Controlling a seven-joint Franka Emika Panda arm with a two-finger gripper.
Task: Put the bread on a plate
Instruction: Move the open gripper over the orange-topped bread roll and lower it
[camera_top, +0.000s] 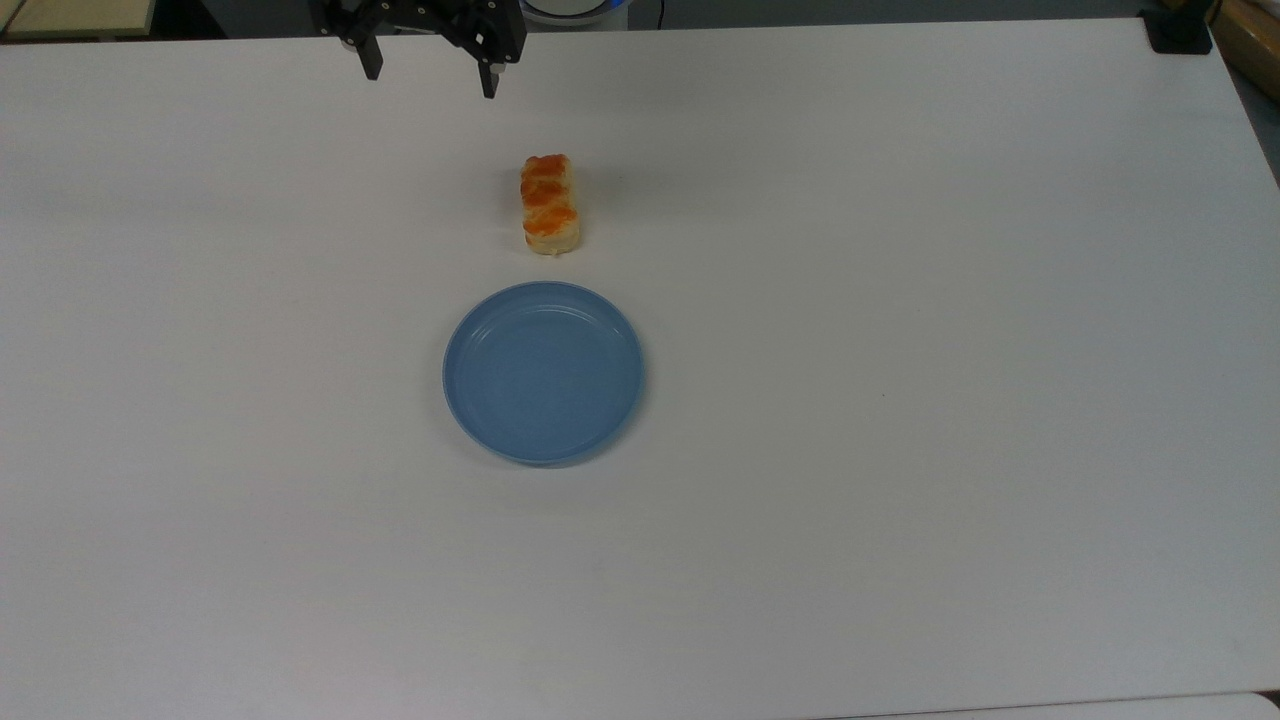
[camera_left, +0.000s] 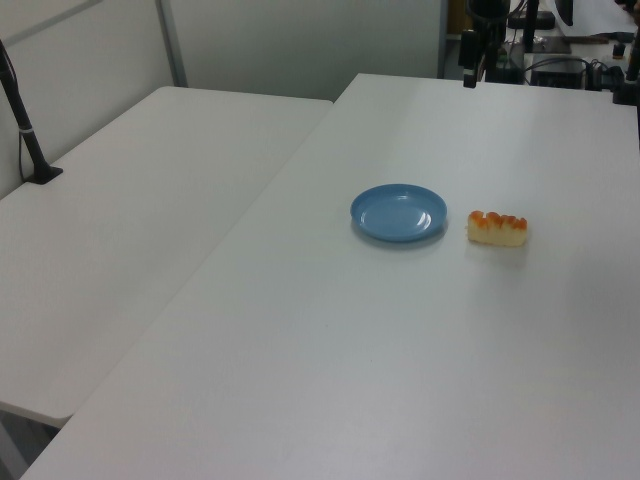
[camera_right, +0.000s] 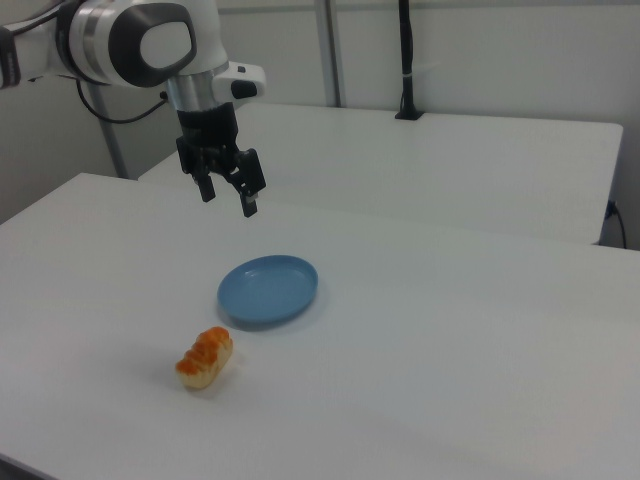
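The bread (camera_top: 549, 203) lies on the white tabletop (camera_top: 900, 400), just past the plate (camera_top: 543, 371) but not touching it. In the top view it sits above the plate, with its long side pointing up and down. In the right view it is to the lower left of the plate. It is a small, long roll, pale tan on the sides, with orange shiny bumps on top.

The bread looks light and soft. I think a hard squeeze would squash it or leave dents, so a gentle hold is best. The orange bumps look glazed and may be a bit sticky or slippery. The pale sides look drier and flatter. The best place to hold it is probably across the middle, on the two long pale sides, where it is narrow enough to fit between the fingers. Held in the middle, it should stay level and not tip.

The plate is round, blue and flat, with a low rim. Nothing is in it. It is much wider than the bread is long, so the bread should fit with room to spare. The low rim is easy to lift over.

The gripper (camera_right: 228, 192) hangs in the air, well away from the bread and holding nothing. Its two fingers are spread apart and point down. In the top view it is at the top edge, up and to the left of the bread. It needs to come over the bread and then go down.
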